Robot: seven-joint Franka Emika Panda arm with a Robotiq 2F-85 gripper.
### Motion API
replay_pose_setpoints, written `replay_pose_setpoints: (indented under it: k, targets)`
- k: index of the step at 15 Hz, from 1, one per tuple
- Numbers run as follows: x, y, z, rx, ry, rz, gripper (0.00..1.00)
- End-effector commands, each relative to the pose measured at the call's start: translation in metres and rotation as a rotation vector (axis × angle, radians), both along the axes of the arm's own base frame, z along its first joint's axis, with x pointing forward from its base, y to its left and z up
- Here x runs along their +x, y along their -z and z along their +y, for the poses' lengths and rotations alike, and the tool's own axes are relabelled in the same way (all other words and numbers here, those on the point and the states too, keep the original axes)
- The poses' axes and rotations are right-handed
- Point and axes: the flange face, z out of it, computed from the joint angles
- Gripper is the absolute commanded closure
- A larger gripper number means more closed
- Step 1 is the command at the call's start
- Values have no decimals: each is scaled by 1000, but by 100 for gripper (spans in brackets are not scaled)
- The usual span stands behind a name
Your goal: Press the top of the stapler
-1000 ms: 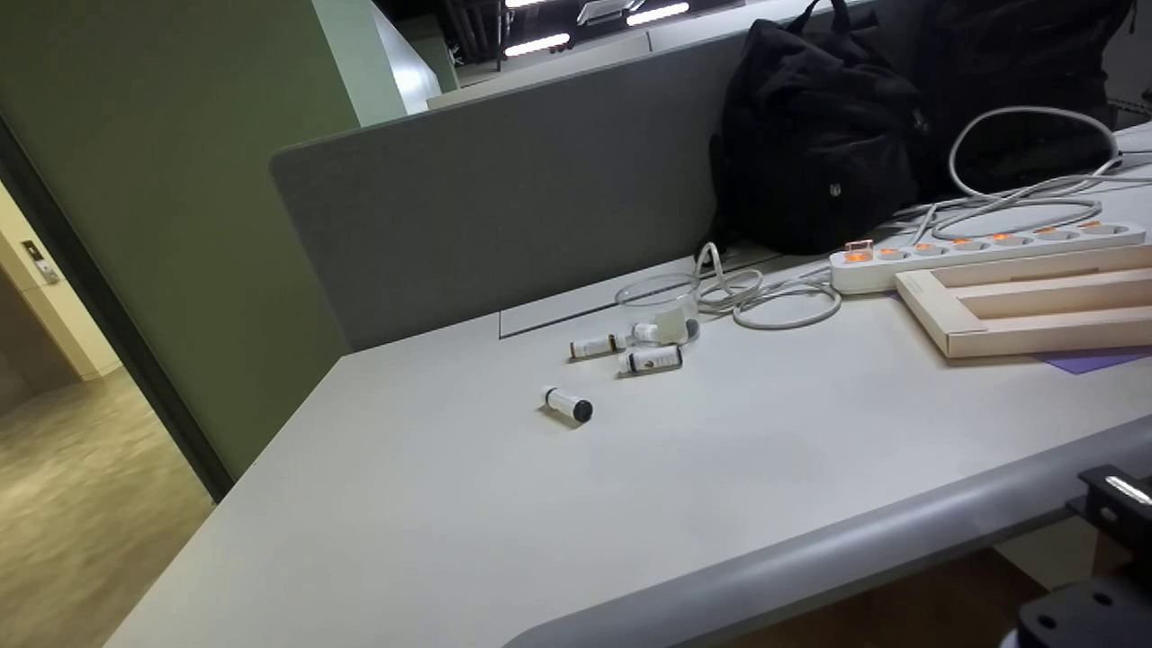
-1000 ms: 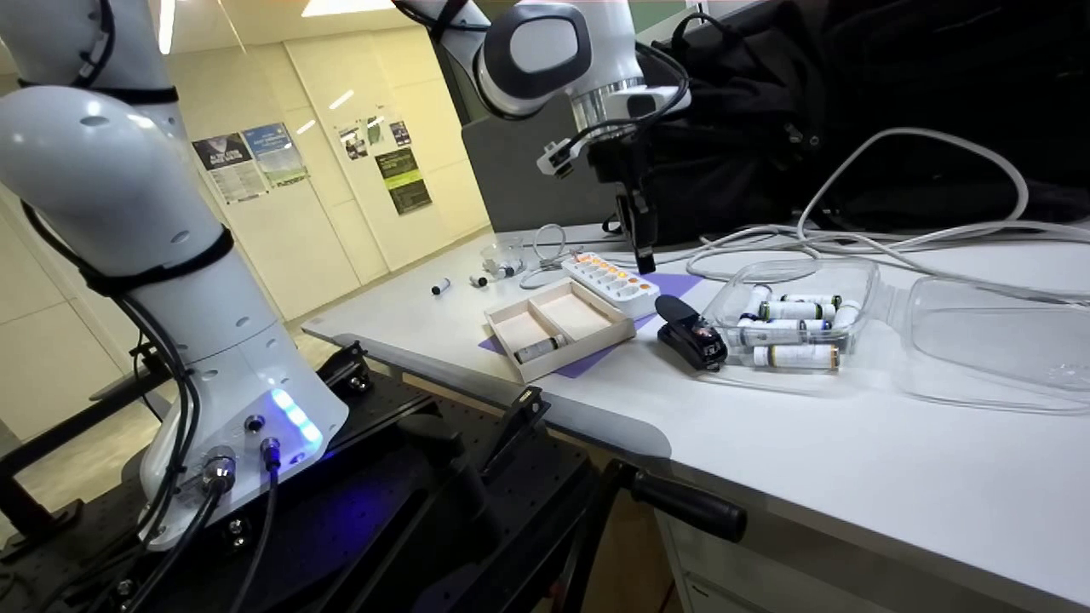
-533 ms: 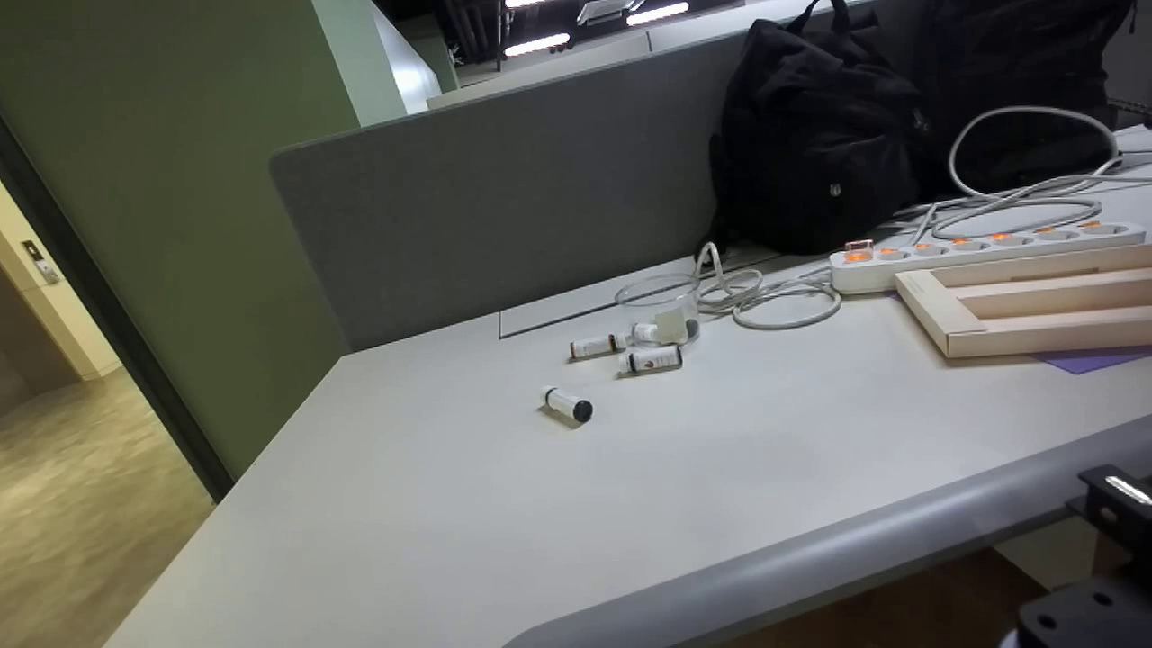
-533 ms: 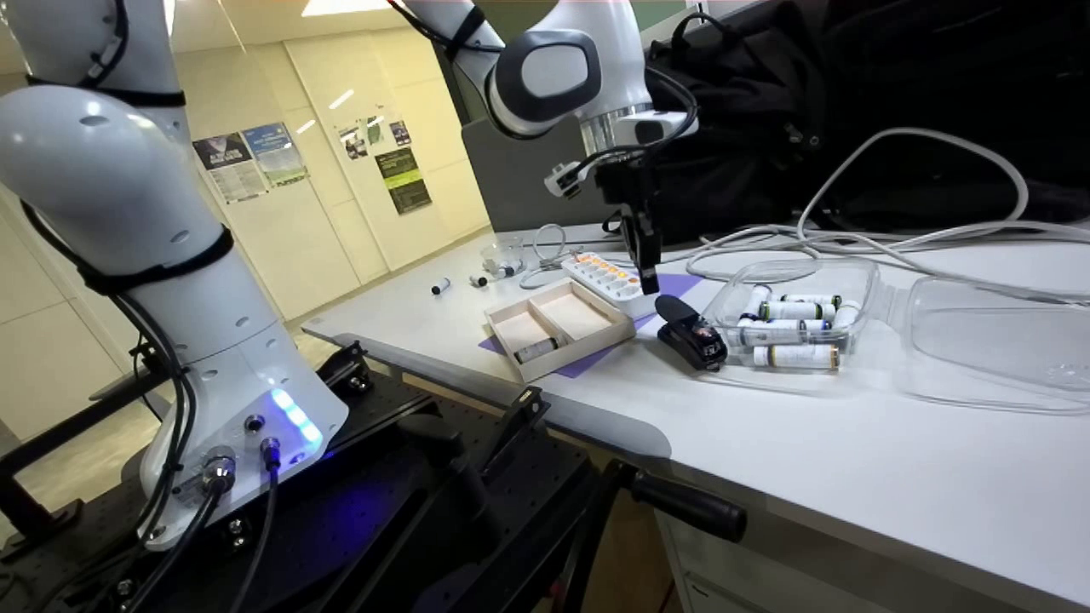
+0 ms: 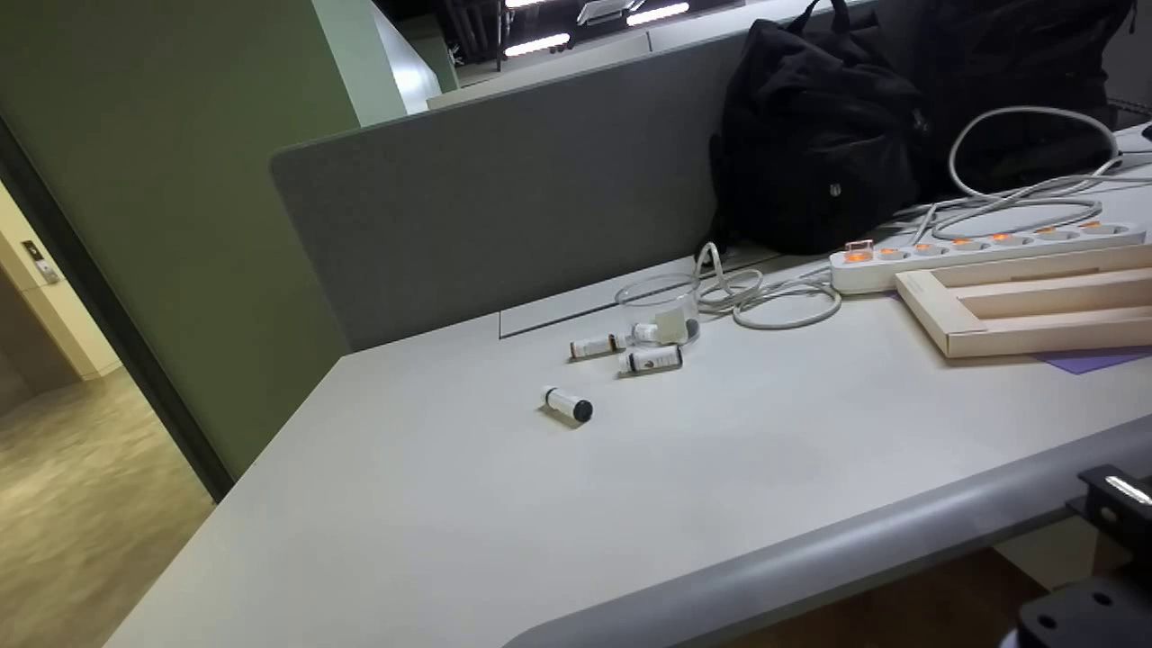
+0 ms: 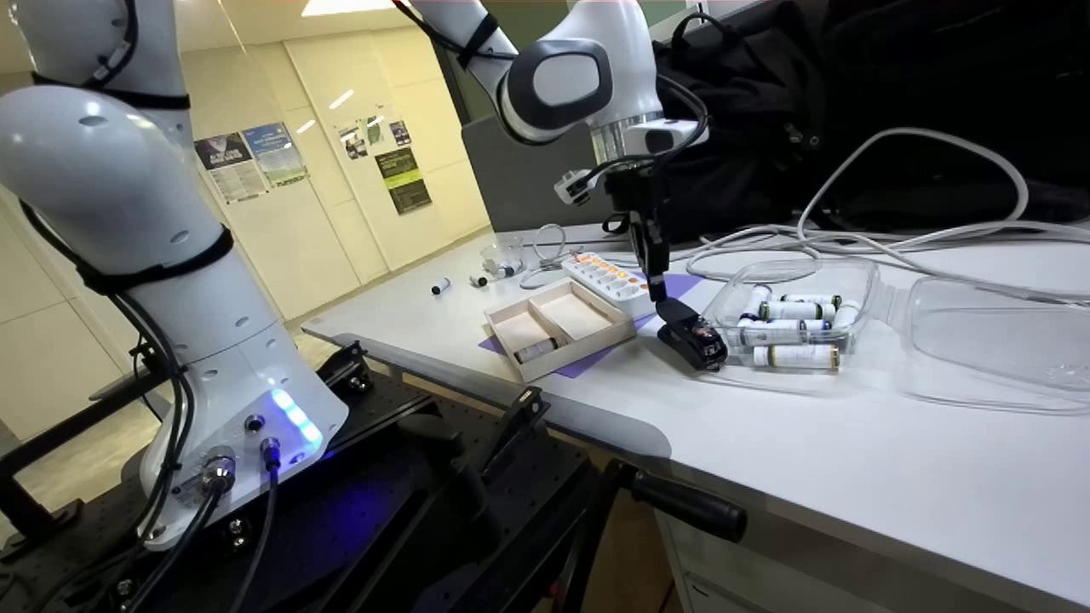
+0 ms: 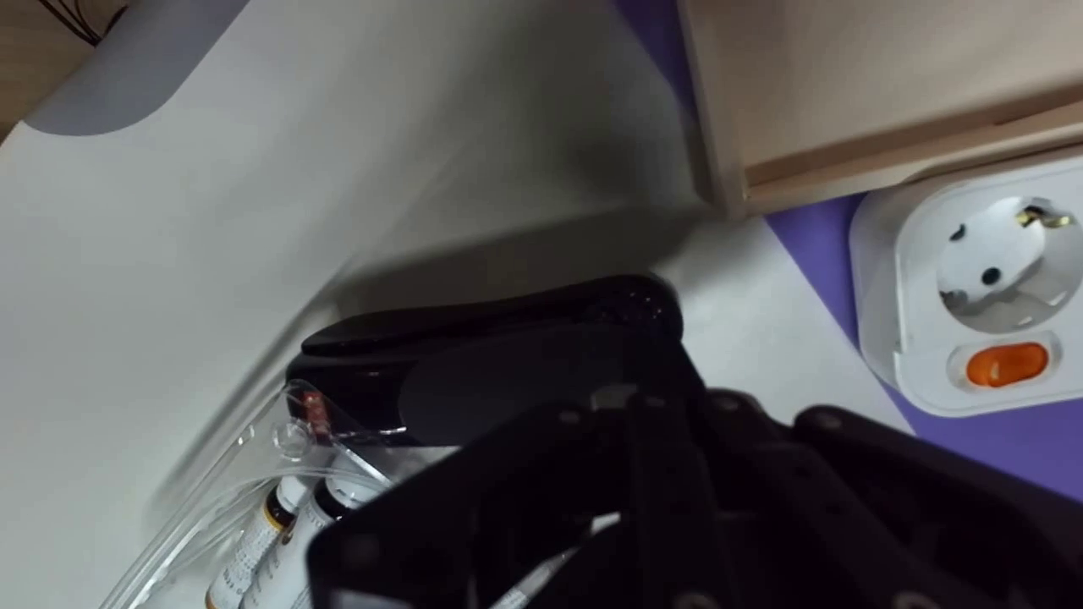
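Black stapler (image 6: pixel 691 339), on counter (image 6: pixel 809 460), beside tub (image 6: pixel 867 285). Claw (image 6: pixel 657 295): fully closed, holding nothing, at one end of the stapler's top; contact unconfirmed. Pressing so near the edge, we judge, could tip or skid it.

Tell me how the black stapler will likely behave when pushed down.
The stapler should feel stiff: it looks hard-shelled and glossy. Its top may hinge downward, since it appears raised at the end by the gripper. It could tip or slide under the push, as the gripper is near that end rather than the middle.
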Motion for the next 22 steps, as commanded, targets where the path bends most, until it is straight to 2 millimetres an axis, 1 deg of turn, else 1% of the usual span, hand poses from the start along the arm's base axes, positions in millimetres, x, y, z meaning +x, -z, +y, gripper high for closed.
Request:
replay_pose_setpoints:
  k: [1,5,11,14,16,20,22]
  targets:
    - [2,10,-12,11,23,27,100]
    - [-4,28,-18,18,39,74,100]
    - [-1,36,-27,70,56,156,100]
    - [1,38,-35,107,53,210,100]
    - [2,44,-41,99,70,249,100]
    - [4,54,-51,140,104,338,100]
    - [3,63,-56,154,122,394,100]
